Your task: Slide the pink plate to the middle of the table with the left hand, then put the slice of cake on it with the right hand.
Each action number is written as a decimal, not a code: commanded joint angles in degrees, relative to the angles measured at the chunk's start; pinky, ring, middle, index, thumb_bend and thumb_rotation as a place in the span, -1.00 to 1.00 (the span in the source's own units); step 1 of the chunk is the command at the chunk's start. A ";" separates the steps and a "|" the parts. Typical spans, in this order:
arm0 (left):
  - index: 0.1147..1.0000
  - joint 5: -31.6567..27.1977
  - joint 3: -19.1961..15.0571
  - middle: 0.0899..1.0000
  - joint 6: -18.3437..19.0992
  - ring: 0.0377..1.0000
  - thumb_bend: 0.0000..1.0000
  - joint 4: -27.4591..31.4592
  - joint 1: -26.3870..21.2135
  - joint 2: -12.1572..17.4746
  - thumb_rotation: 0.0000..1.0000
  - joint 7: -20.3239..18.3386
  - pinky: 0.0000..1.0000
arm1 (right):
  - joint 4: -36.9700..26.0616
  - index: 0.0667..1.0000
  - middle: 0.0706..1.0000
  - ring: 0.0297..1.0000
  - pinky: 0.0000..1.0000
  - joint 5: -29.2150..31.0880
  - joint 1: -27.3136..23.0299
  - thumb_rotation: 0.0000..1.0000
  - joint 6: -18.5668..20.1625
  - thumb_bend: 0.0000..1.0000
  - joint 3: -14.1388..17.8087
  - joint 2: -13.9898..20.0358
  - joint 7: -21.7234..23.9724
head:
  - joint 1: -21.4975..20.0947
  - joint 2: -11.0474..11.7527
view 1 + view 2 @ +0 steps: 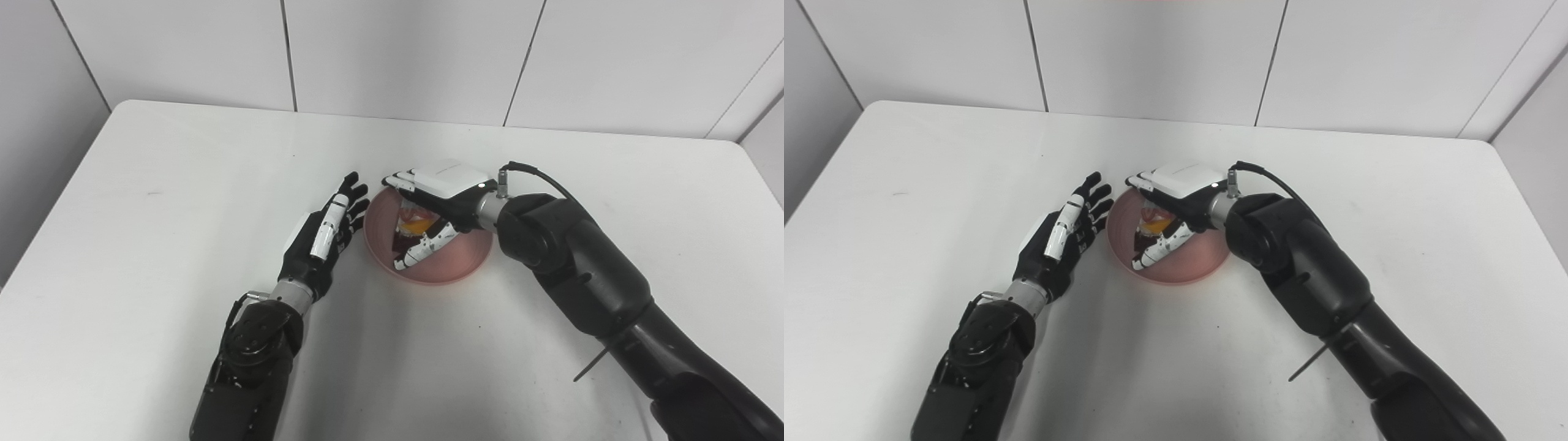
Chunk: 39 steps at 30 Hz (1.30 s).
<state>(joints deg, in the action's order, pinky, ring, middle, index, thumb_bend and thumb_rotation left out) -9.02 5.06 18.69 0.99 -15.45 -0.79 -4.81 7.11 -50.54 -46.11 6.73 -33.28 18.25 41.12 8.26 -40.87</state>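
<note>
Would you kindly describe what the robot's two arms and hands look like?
Both arms are glossy black shells with rounded joints and silver metal wrists. The left hand is black with white plates along its fingers. The right hand has a white back cover and white-and-black fingers. A black cable loops from the right wrist.

Two glossy black arms, silver wrist collars, black-and-white left hand (321, 236) and right hand (438, 202), black cable at right wrist's 12 o'clock.
</note>
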 commanded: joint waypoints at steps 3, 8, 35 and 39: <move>0.92 -0.13 0.05 0.93 4.22 0.91 -0.26 -0.71 1.56 0.16 1.00 -0.59 0.88 | -3.14 1.00 1.00 1.00 0.93 -0.07 -1.56 0.46 0.44 1.00 1.04 0.34 0.66 | -0.38 -0.04; 0.92 -0.36 -0.21 0.94 3.91 0.91 -0.27 -0.74 1.63 0.29 1.00 -1.00 0.87 | -5.50 1.00 1.00 1.00 0.92 -0.10 -1.67 0.42 1.52 1.00 1.84 0.43 2.50 | -0.66 0.18; 0.97 9.92 -0.23 0.97 -16.54 0.95 -0.17 -5.16 5.07 0.48 1.00 3.69 0.92 | -9.98 1.00 1.00 1.00 0.91 26.22 21.24 0.99 -8.11 0.83 31.72 -6.89 -28.07 | -4.12 5.85; 1.00 12.29 -0.18 1.00 -19.96 1.00 -0.20 -4.42 6.92 0.42 1.00 4.47 1.00 | -7.41 1.00 1.00 1.00 1.00 30.99 29.33 1.00 -14.14 0.57 34.15 -10.29 -35.17 | -4.93 6.95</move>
<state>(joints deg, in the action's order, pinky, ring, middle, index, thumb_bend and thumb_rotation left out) 2.18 5.27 -0.63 -3.38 -10.50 -0.79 -1.32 0.55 -22.04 -15.48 -1.52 -0.19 8.97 9.61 3.25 -33.93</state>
